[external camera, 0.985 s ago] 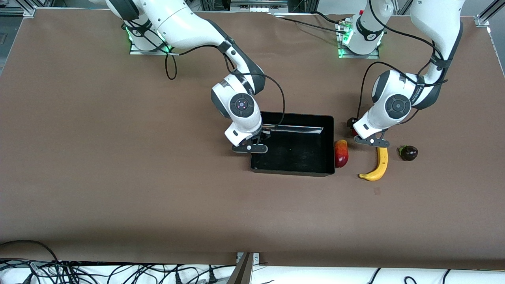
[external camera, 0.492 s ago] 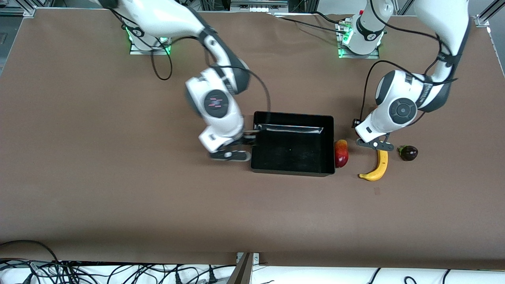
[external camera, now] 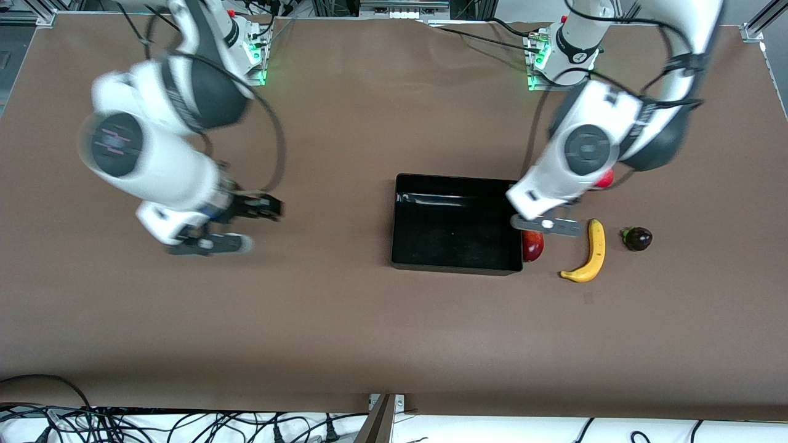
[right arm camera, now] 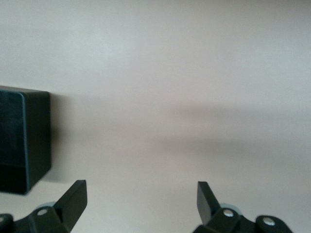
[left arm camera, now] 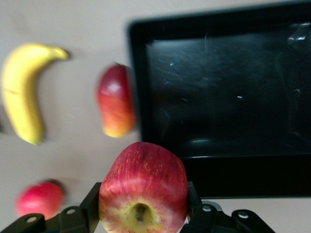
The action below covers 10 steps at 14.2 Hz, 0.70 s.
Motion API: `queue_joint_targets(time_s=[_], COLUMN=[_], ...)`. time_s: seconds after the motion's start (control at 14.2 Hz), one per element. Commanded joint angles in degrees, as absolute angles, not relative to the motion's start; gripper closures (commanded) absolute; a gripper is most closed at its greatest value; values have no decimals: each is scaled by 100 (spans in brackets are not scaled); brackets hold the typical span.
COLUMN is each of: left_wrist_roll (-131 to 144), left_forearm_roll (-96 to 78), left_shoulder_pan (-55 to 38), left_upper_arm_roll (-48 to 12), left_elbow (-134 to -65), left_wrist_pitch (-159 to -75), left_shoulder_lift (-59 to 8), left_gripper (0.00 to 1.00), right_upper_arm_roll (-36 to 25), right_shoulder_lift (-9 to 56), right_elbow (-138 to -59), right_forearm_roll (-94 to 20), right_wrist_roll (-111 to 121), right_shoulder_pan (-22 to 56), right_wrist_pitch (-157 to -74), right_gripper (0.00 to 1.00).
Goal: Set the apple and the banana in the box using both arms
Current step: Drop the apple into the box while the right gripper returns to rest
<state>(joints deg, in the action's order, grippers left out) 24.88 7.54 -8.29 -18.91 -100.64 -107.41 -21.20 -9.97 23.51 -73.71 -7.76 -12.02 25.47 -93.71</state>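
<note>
Your left gripper (left arm camera: pixel 141 221) clamps the one apple (left arm camera: pixel 143 188) above the box's (external camera: pixel 457 266) 3 o'clock wall; one banana (external camera: pixel 589 252) lies on the table (external camera: pixel 345 326) at 3 o'clock; right gripper (right arm camera: pixel 141 199), fingers apart, hangs over bare table at 9 o'clock.

— Where does your front camera sit?
— High across the counter (external camera: pixel 381 320), facing both bases, taking in the whole top.
— And your wrist cameras?
— Each looks down past its own end effector, close up. The left shares the box (left arm camera: pixel 221 104) (external camera: pixel 455 261) and banana (left arm camera: pixel 22 92) (external camera: pixel 590 255) with your front view; the right catches only a box corner (right arm camera: pixel 24 141).
</note>
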Motion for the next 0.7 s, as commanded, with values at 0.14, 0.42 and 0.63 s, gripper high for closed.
queue_joint_targets(time_s=[0.14, 0.42, 0.63], left_wrist_roll=[3050, 3050, 3041], left_forearm_roll=[747, 782, 782], left_shoulder_pan=[-1098, -1195, -1152], left_upper_arm_roll=[-1872, -1863, -1872], left_elbow=[-9861, -9861, -9853], left_wrist_pitch=[-11099, -11267, -11233], left_shoulder_lift=[-3215, -3533, -3507], left_gripper=[82, 71, 0], right_upper_arm_roll=[-1284, -652, -282], right_shoulder_lift=[662, 203, 141], right_elbow=[-9287, -9624, -9624], right_forearm_roll=[-774, -502, -422], right_wrist_roll=[-677, -326, 87], right_shoulder_pan=[2340, 1444, 863], right_wrist_pitch=[-9544, -9545, -9536], right_gripper=[0, 0, 0])
